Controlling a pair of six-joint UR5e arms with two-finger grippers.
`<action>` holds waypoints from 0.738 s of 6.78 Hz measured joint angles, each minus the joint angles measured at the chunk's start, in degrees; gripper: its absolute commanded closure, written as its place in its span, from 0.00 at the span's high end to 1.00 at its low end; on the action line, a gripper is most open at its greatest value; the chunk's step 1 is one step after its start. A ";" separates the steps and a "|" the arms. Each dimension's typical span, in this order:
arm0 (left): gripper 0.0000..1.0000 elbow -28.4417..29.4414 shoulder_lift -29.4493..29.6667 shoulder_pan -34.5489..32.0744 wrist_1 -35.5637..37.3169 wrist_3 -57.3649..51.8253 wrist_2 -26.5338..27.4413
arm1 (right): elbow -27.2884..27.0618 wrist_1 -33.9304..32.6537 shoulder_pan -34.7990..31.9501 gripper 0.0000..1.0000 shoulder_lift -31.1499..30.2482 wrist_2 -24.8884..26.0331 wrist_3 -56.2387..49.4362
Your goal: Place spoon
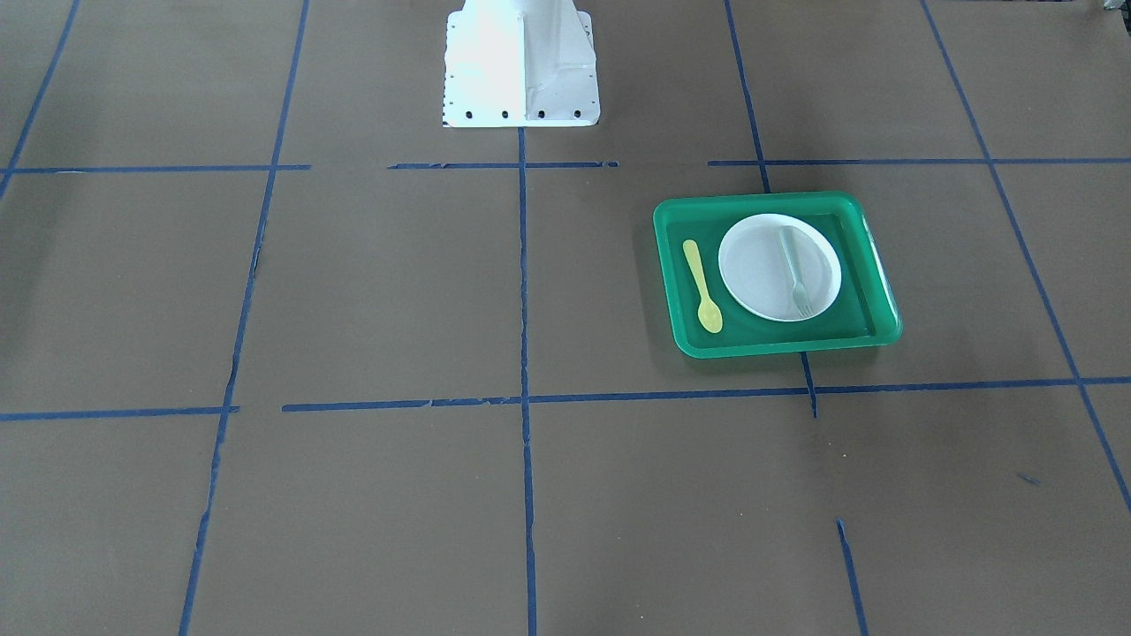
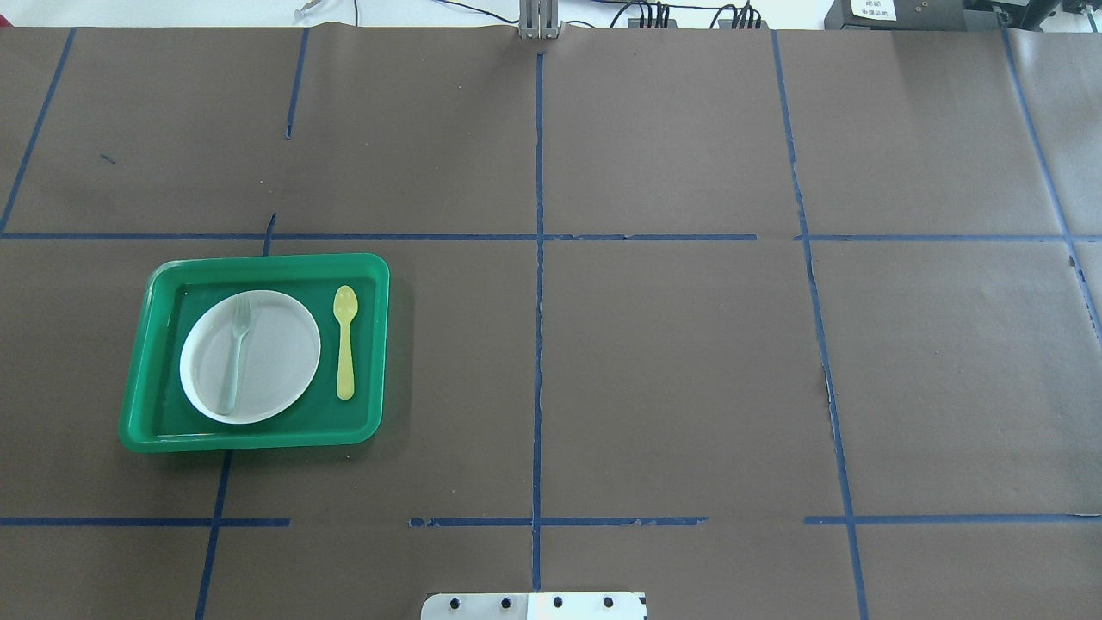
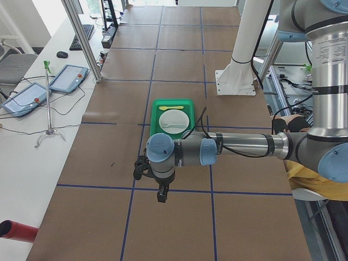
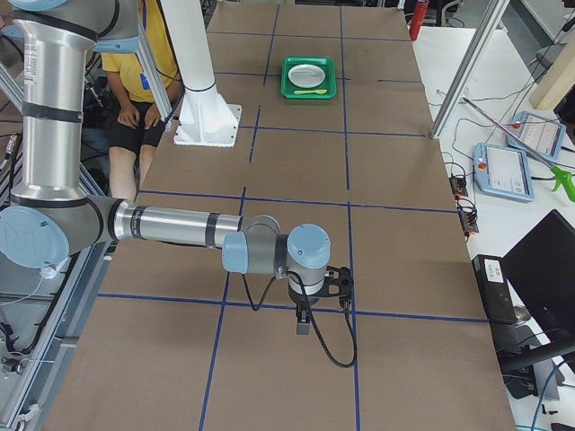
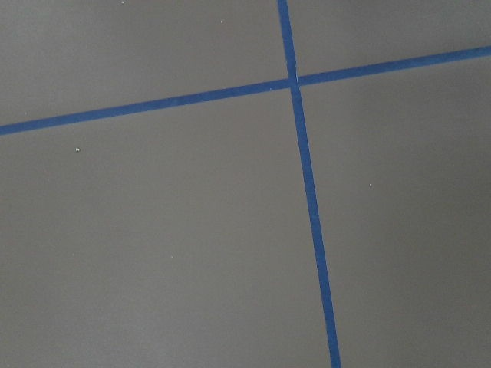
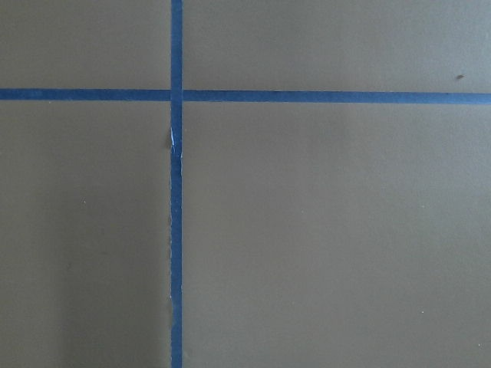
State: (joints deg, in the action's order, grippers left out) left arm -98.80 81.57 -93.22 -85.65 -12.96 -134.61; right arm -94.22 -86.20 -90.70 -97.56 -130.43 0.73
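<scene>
Exterior left view shows the left arm [image 3: 244, 145] stretched level over the table [image 2: 689, 362], left gripper [image 3: 161, 193] pointing down. The right arm [image 4: 171, 224] is posed likewise, right gripper [image 4: 303, 321] down. Whether the claws are spread, I cannot tell. In the tray [image 2: 258, 437], the spoon [image 2: 345, 344] lies just beside the plate [image 2: 280, 362], which carries a fork [image 2: 234, 353].

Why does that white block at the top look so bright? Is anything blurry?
Front-facing view: the white robot base is overexposed, its detail washed out. Overhead view: light glints on the left rim of the green tray. Both wrist views: evenly lit, tape lines fairly sharp.
</scene>
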 measured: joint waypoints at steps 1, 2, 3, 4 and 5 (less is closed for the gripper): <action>1.00 0.41 -0.23 -0.41 -0.16 -0.09 -0.13 | 0.00 -0.01 0.00 1.00 0.00 0.00 0.03; 1.00 0.68 0.00 -1.12 -0.45 -0.15 -0.18 | 0.00 -0.02 0.00 1.00 0.00 0.00 0.03; 1.00 0.86 0.19 -1.75 -1.23 -0.19 -0.20 | 0.00 -0.02 0.00 1.00 0.00 0.00 0.01; 1.00 1.01 0.21 -2.02 -2.06 -0.19 -0.21 | 0.00 -0.02 0.00 1.00 0.00 0.00 0.04; 1.00 1.10 0.19 -2.09 -2.40 -0.15 -0.21 | 0.00 -0.02 0.00 1.00 0.00 0.00 0.05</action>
State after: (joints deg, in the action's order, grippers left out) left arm -97.70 81.76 -95.31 -88.05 -13.10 -134.82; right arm -94.22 -86.22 -90.70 -97.56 -130.43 0.78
